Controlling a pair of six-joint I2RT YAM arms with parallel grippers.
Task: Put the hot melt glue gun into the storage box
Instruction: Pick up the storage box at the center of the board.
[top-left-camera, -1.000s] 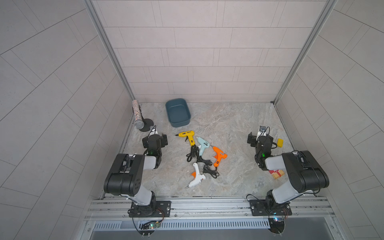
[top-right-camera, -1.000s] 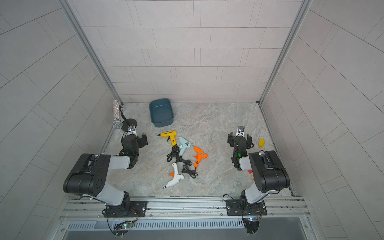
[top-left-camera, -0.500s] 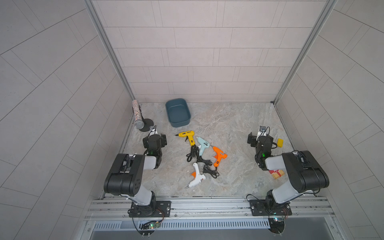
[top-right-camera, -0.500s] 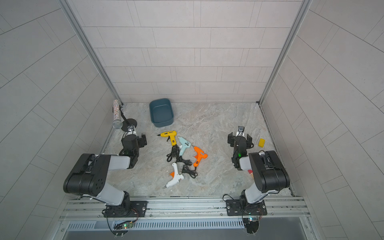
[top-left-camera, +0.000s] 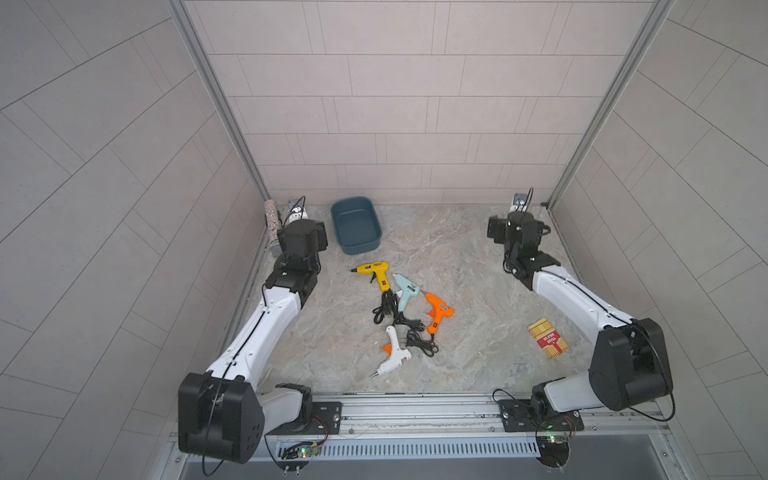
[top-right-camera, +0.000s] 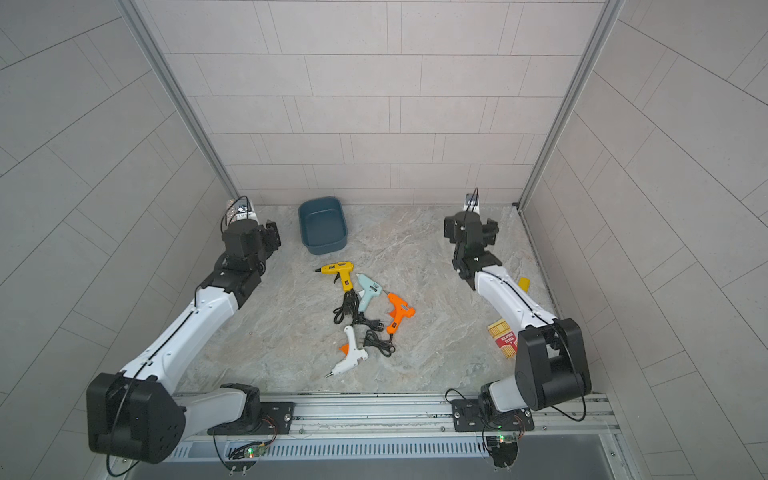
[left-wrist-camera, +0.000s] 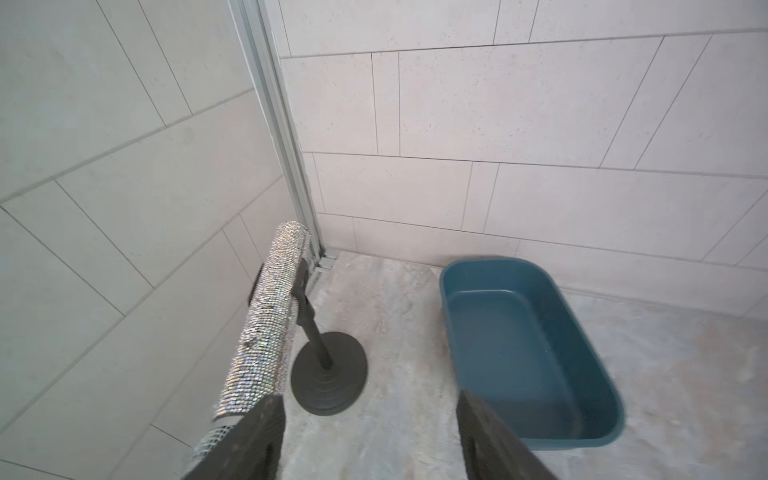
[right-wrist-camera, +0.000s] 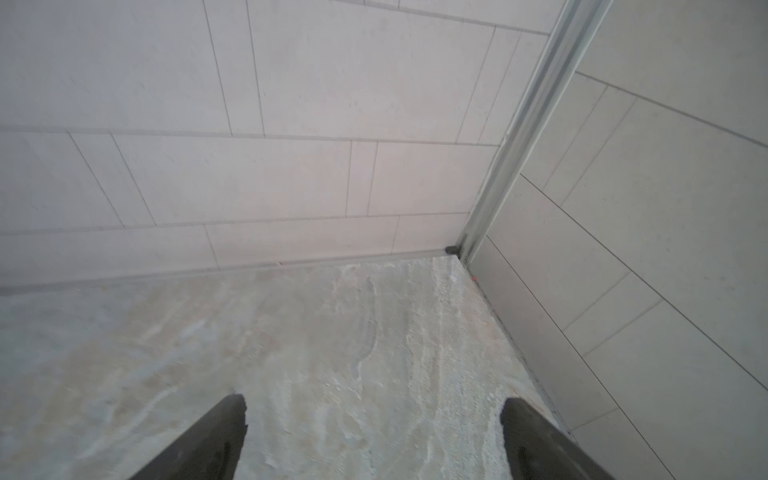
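Glue guns: four, all lying on their sides mid-table (top-left-camera: 457, 257), none in the storage box (top-left-camera: 361, 248).
- yellow glue gun (top-left-camera: 374, 271): nearest the box but apart from it, nozzle toward the left arm's side.
- light blue glue gun (top-left-camera: 405, 291): just beside the yellow handle.
- orange glue gun (top-left-camera: 438, 311): just beside the blue one, on the right arm's side.
- white glue gun (top-left-camera: 395, 357): nearest the front rail, orange trigger.

Black cords (top-left-camera: 390, 309) tangle among the handles and run down beside the white gun.

The storage box sits at the back of the table near the wall, open side up, only its teal floor showing inside.

A rhinestone-covered cylinder (left-wrist-camera: 266, 324) on a black round-based stand (left-wrist-camera: 328, 378) stands beside the box, toward the left wall.

Left pincer (left-wrist-camera: 370, 415): jaws apart, nothing between them, aimed at the table between stand and box.

Right pincer (right-wrist-camera: 374, 415): jaws wide, holding nothing, facing the back right corner over bare table.

Red and yellow matchbox (top-left-camera: 548, 338): near the right arm, well apart from the guns.
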